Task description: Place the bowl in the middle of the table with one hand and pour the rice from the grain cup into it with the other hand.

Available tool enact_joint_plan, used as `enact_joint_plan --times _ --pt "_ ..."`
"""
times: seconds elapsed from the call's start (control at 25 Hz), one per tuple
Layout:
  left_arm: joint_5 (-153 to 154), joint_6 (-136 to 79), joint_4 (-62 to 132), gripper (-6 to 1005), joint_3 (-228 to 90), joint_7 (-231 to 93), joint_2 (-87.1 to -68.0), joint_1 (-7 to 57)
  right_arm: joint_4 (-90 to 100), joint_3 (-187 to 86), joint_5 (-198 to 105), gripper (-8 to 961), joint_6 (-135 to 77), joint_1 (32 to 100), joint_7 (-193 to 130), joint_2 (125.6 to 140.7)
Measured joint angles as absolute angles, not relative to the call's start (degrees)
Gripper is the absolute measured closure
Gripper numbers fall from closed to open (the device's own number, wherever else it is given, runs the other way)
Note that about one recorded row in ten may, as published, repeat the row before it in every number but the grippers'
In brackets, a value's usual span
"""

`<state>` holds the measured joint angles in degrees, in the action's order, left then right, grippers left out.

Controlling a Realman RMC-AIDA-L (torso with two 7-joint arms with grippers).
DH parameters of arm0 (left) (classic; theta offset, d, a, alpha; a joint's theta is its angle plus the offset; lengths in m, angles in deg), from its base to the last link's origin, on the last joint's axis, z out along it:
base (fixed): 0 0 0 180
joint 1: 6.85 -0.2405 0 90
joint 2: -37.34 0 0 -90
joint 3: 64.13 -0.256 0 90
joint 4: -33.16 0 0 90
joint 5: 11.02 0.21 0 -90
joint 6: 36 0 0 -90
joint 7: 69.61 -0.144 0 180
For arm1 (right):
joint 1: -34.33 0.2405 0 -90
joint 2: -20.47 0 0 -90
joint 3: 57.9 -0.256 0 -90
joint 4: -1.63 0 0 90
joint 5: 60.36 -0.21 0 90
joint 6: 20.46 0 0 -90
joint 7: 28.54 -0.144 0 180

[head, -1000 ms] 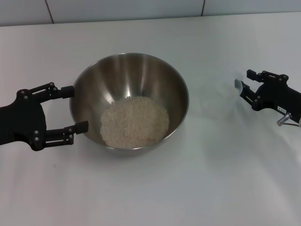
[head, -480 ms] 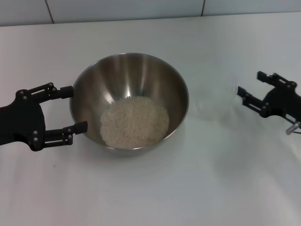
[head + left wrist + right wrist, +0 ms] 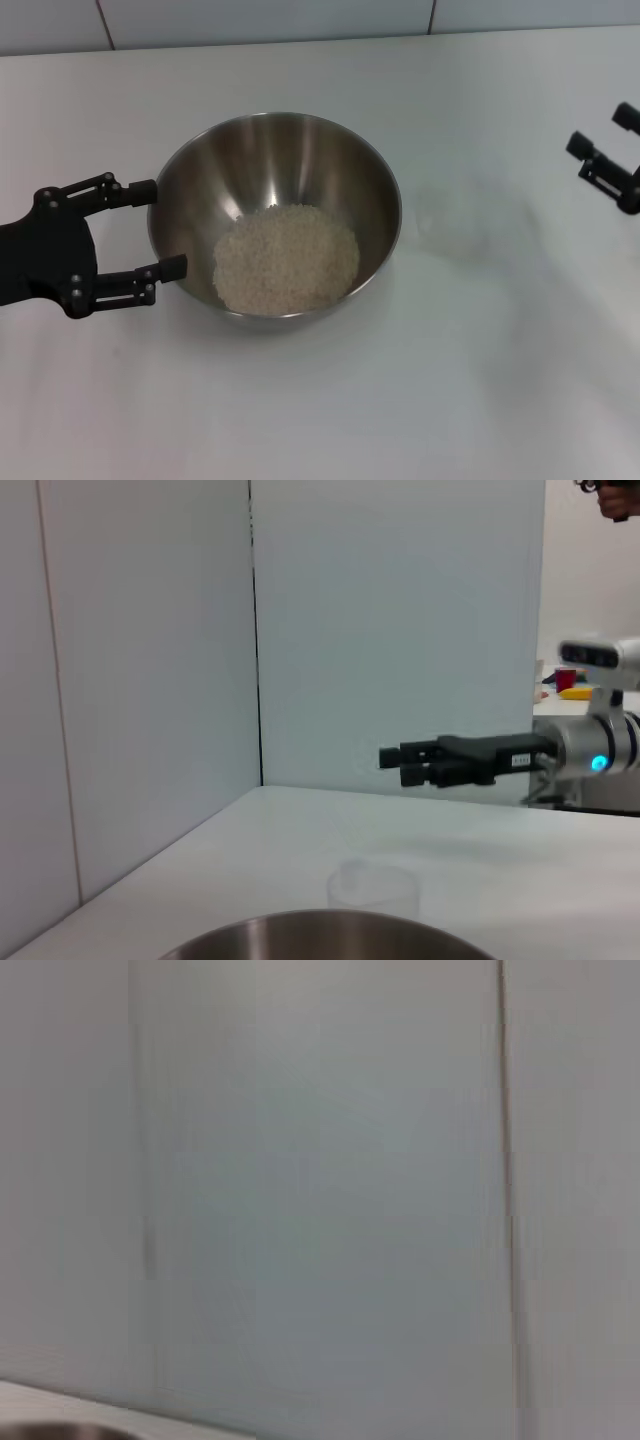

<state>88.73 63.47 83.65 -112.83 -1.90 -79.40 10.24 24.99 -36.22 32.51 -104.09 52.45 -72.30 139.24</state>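
Note:
The steel bowl (image 3: 290,150) stands in the middle of the white table (image 3: 320,410), with a pale heap of rice (image 3: 287,258) in its bottom. My left gripper (image 3: 160,228) is open, and its fingers hover just above the bowl's left rim. To the right of the bowl, the clear grain cup (image 3: 452,215) stands by itself and looks empty. It also shows beyond the bowl's rim (image 3: 320,928) as the cup (image 3: 372,888) in the left wrist view. My right gripper (image 3: 598,132) is open at the table's far right edge, well away from the cup. The left wrist view shows the right gripper (image 3: 392,764) hanging above the table.
Pale wall panels (image 3: 270,20) close off the back of the table. The right wrist view shows mostly a wall panel (image 3: 320,1200). Some coloured items (image 3: 570,685) lie far off behind the right arm.
My right gripper has drawn back to the right, away from the grain cup, which stays on the table. The left gripper and the bowl have not moved.

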Motion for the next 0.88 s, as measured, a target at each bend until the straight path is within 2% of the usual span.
enact_joint_plan --times 0.12,0.24,0.52,0.88 --pt "88.7 63.9 83.7 155 -112.7 -1.9 -79.37 10.2 31.6 -33.4 37.2 244 -109.5 54.5 -84.1 138.42" --pt "88.7 64.2 83.7 155 -112.7 -1.9 -79.29 10.4 34.5 -30.4 39.1 244 -111.2 56.6 -88.7 138.24" --pt "88.6 64.5 83.7 155 -112.7 -1.9 -79.83 9.9 38.6 -21.2 39.8 244 -110.4 61.6 -90.7 139.5" --pt "88.6 65.2 83.7 155 -112.6 -2.4 -80.14 9.3 37.8 -11.6 39.3 245 -107.4 64.2 -86.0 140.0"
